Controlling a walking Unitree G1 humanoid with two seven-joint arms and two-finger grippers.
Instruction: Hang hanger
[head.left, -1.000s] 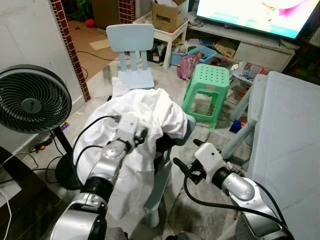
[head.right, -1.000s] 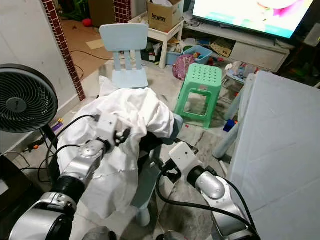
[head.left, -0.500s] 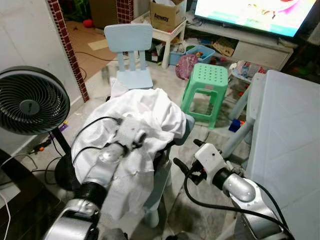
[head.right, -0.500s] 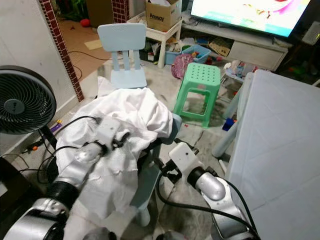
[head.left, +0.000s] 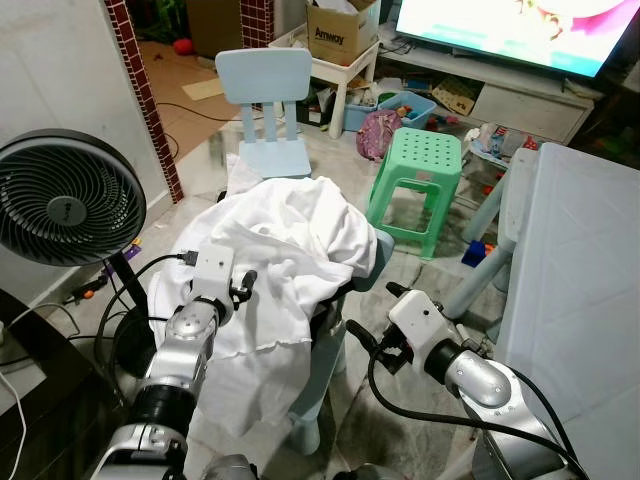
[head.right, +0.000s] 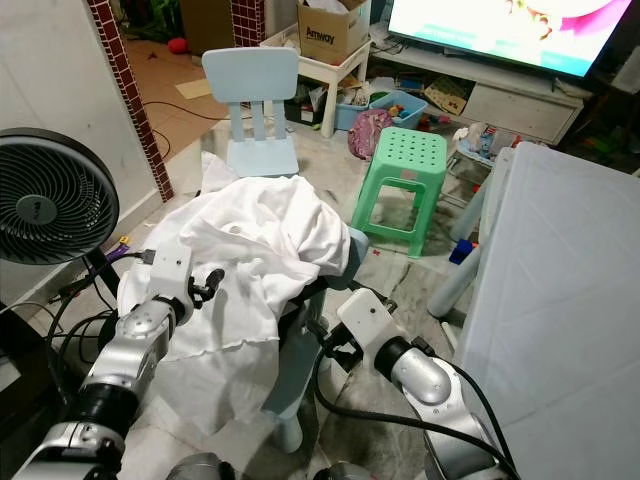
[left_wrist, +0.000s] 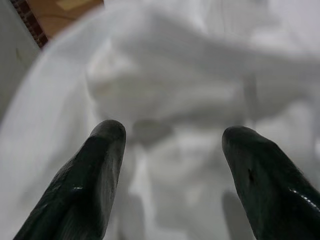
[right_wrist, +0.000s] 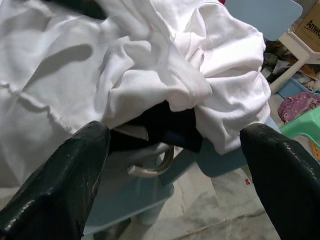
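A white garment (head.left: 285, 245) lies draped over a light blue chair (head.left: 325, 375) in front of me. Under its folds, in the right wrist view, a black hanger part (right_wrist: 167, 125) and a silvery hook (right_wrist: 155, 167) show. My left gripper (head.left: 243, 280) is open against the garment's left side, with only blurred white cloth between its fingers (left_wrist: 100, 170). On the chair's right, low down, my right gripper (head.left: 375, 310) is open and faces the hook from a short distance, holding nothing.
A black standing fan (head.left: 65, 200) is at my left with cables on the floor by it. Behind the chair stand a second small blue chair (head.left: 265, 90) and a green stool (head.left: 420, 165). A white table (head.left: 580, 270) runs along the right.
My left gripper has drawn back from the top of the garment to its left side. The right arm has stayed where it was.
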